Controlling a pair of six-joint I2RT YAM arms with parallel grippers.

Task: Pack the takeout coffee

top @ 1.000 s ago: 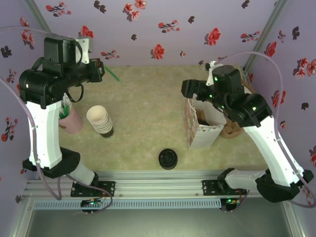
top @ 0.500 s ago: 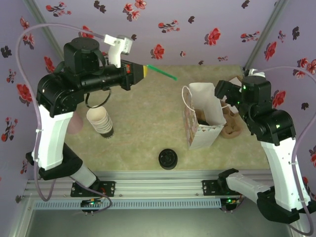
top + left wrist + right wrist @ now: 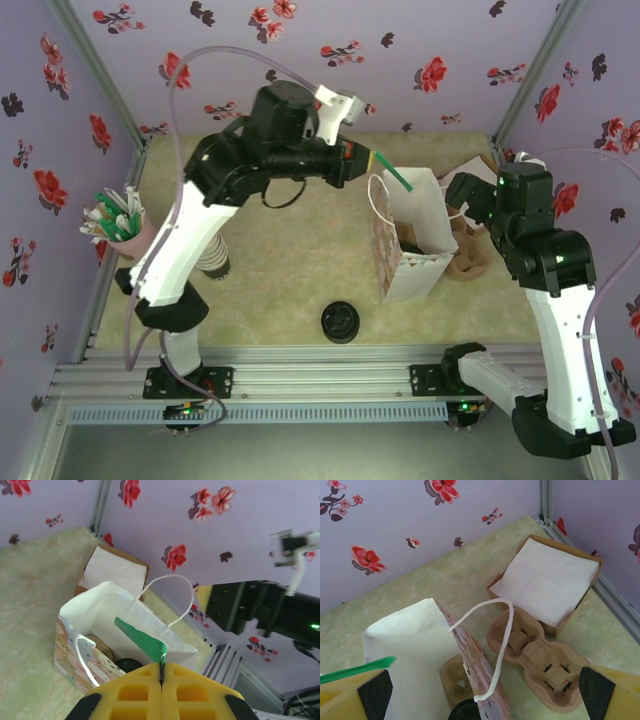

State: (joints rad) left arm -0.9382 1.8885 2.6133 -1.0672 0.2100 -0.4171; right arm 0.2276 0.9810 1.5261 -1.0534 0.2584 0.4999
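Observation:
The paper bag stands open right of centre, its white inside and rope handle in both wrist views. A black lid low inside the bag is the takeout coffee's top; its cup is hidden. It sits beside a brown carrier pocket. My left gripper hovers at the bag's far left rim, shut on a green straw that points over the opening. My right gripper stands open above the bag's right side, holding nothing.
A cardboard cup carrier lies right of the bag, and a napkin box sits in the far right corner. A loose black lid lies near the front edge. Stacked cream cups and a pink straw holder stand at the left.
My left arm swung from the far left across to the bag, carrying the green straw. The right gripper drew back to the right, off the bag's opening.

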